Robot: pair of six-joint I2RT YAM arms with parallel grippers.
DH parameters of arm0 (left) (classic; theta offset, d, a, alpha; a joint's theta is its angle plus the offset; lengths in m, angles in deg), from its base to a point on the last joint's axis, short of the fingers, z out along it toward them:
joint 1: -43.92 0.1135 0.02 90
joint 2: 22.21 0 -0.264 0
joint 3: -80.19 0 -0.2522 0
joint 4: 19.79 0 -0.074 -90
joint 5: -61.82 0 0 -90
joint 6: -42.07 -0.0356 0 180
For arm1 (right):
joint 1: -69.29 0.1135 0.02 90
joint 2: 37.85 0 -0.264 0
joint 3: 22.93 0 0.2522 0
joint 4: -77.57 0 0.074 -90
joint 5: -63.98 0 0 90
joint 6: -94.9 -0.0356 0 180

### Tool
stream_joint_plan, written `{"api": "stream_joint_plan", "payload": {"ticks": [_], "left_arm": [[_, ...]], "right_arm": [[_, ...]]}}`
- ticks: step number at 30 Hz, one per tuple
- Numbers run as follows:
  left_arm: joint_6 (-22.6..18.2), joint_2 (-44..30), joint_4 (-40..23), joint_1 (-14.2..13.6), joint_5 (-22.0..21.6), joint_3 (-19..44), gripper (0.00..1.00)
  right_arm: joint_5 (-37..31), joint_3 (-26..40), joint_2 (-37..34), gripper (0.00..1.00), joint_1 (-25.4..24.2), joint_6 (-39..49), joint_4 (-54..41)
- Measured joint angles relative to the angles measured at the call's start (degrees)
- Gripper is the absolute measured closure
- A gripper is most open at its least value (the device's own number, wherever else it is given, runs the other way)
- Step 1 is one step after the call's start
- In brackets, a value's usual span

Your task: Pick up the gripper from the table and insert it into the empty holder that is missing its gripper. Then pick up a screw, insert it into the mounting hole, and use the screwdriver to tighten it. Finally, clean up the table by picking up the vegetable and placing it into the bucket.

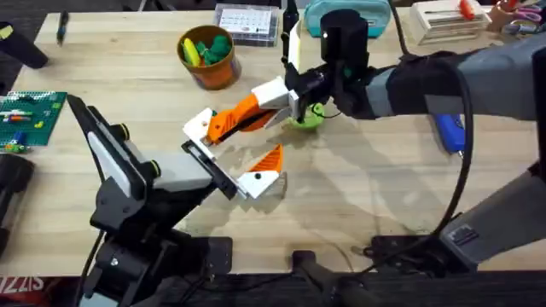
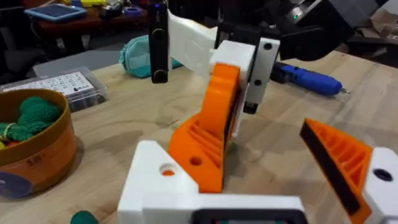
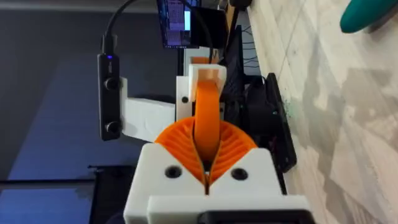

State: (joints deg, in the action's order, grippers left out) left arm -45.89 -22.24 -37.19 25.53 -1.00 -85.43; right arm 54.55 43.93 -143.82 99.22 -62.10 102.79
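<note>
My right gripper (image 1: 286, 101) reaches in from the right, shut on the orange wedge of the gripper (image 1: 235, 119), which it holds tilted above the table (image 1: 358, 188). The piece's white base (image 2: 155, 180) sits at one end of the holder (image 1: 213, 166), the black rail on my left arm; I cannot tell whether it is seated. The rail's other end carries a short orange-and-white finger (image 1: 264, 170). From the right wrist, the ribbed pads (image 3: 233, 146) clamp the wedge (image 3: 205, 118). The vegetable (image 1: 309, 118) lies under the right gripper. The bucket (image 1: 207, 55) stands behind and the screwdriver (image 1: 450, 132) lies at the right.
The bucket holds dark green and yellow toys. A clear parts box (image 1: 247, 24) and a teal pouch (image 1: 341, 13) sit at the back. A green baseplate (image 1: 30, 115) lies at the left edge. Cables and black mounts crowd the front edge.
</note>
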Motion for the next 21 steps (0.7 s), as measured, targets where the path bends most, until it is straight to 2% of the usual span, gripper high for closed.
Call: {"api": "stream_joint_plan", "payload": {"ticks": [11, 21], "left_arm": [[0.28, 0.0, -0.01, 0.01, 1.3, 0.0, 0.009], [0.62, 0.0, -0.02, 1.03, -0.43, 0.0, 0.009]], "right_arm": [[-0.38, 0.48, -0.7, 0.984, 0.17, -0.22, 0.04], [-0.6, 7.81, -6.39, 0.984, 3.28, -1.25, 0.03]]}}
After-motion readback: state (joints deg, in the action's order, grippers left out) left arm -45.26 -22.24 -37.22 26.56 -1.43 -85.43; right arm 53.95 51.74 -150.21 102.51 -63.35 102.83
